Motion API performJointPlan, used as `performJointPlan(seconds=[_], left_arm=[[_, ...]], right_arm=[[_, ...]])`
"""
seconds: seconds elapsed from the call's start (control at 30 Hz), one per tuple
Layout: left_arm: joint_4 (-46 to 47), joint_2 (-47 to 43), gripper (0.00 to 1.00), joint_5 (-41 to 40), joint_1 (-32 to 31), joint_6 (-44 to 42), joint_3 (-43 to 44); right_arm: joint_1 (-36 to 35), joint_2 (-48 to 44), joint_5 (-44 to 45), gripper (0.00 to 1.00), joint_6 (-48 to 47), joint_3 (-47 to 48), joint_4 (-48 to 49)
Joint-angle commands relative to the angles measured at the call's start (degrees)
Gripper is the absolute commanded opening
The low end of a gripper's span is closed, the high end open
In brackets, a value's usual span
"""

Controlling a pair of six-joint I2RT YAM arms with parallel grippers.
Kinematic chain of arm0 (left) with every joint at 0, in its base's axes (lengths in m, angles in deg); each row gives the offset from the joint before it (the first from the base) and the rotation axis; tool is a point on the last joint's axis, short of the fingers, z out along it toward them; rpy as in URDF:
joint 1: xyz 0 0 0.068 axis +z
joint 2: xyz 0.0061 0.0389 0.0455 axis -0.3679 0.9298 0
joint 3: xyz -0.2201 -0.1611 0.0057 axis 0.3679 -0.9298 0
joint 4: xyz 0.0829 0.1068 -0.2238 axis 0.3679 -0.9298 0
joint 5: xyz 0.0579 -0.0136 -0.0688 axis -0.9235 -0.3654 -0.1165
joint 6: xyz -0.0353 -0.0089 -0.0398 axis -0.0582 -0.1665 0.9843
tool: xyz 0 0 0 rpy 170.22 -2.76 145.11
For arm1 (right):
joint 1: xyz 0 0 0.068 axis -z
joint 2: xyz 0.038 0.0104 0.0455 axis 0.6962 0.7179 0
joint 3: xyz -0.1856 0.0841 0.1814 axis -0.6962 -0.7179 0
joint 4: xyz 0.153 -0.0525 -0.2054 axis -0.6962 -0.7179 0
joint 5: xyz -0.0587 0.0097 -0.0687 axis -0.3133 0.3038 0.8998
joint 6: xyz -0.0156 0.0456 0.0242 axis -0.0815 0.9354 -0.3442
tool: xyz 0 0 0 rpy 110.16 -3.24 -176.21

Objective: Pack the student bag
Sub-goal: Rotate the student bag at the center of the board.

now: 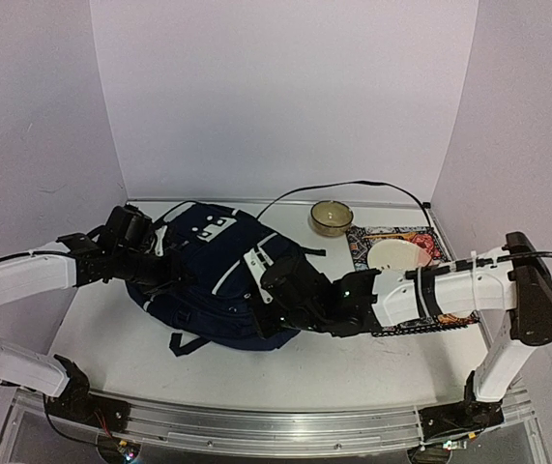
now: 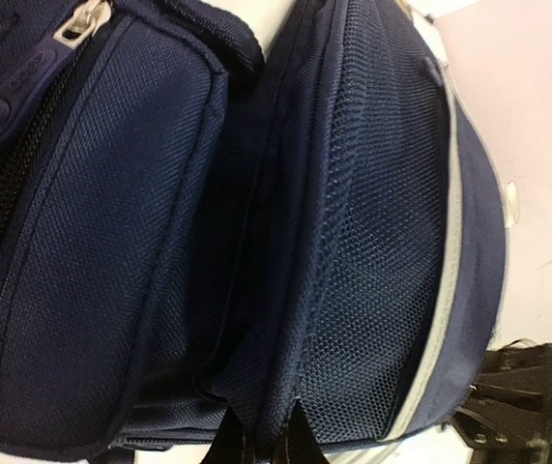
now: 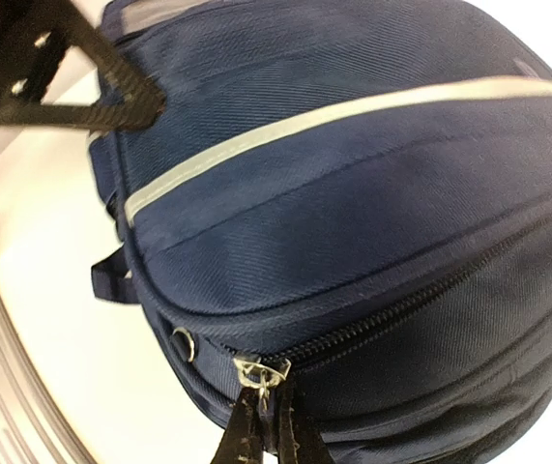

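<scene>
The student bag (image 1: pixel 213 280), dark navy with pale stripes, lies on the white table left of centre. My left gripper (image 1: pixel 162 259) is at its far left side. In the left wrist view the bag (image 2: pixel 159 242) fills the frame, and the left gripper (image 2: pixel 266 430) is shut on a fold of its navy mesh side fabric. My right gripper (image 1: pixel 274 307) reaches the bag's near right side. In the right wrist view the right gripper (image 3: pixel 274 420) is shut on the silver zipper pull (image 3: pixel 261 372), at the end of a closed zipper (image 3: pixel 401 309).
A small olive bowl (image 1: pixel 331 217) stands behind the bag to the right. A patterned mat (image 1: pixel 428 240) carries a white plate (image 1: pixel 394 254), partly under my right arm. A black cable (image 1: pixel 353 185) runs along the back wall. A metal rail (image 1: pixel 276 425) edges the near side.
</scene>
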Motion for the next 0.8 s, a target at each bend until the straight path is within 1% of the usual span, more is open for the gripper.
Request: performJointPlan(seconds=[0.0,0.17,0.2,0.27,0.37,0.43,0.53,0.77], left_arm=[[-1.0,3.8,0.00,-22.0,6.7,-11.4,7.4],[0.0,4.1,0.02,-25.1,7.4,-12.1,9.4],[-0.1,3.6,0.06,-25.5,7.4,-11.6,9.5],[-0.2,2.6,0.18,-25.3,7.5,-10.1,9.3],[-1.3,-0.1,0.37,-22.8,7.5,-4.5,8.1],[-2.6,-2.6,0.44,-20.7,7.5,0.5,6.2],[-3.5,-7.0,0.48,-16.8,7.5,7.9,2.4],[-4.0,-15.1,0.52,-5.2,7.4,20.7,-5.5]], right_arm=[[-2.3,4.8,-2.2,0.00,-4.7,9.4,-10.0],[-4.1,14.5,-11.2,0.00,-6.7,23.9,-9.8],[-4.1,16.4,-13.1,0.00,-6.5,25.9,-9.7],[-4.2,18.8,-14.6,0.00,-5.9,29.2,-9.6],[-4.2,21.8,-15.0,0.00,-4.8,33.0,-9.0],[-4.2,23.2,-15.2,0.00,-4.7,34.7,-9.0],[-4.2,24.2,-15.5,0.00,-4.6,35.8,-9.0],[-4.2,23.9,-14.8,0.00,-4.4,35.1,-8.9]])
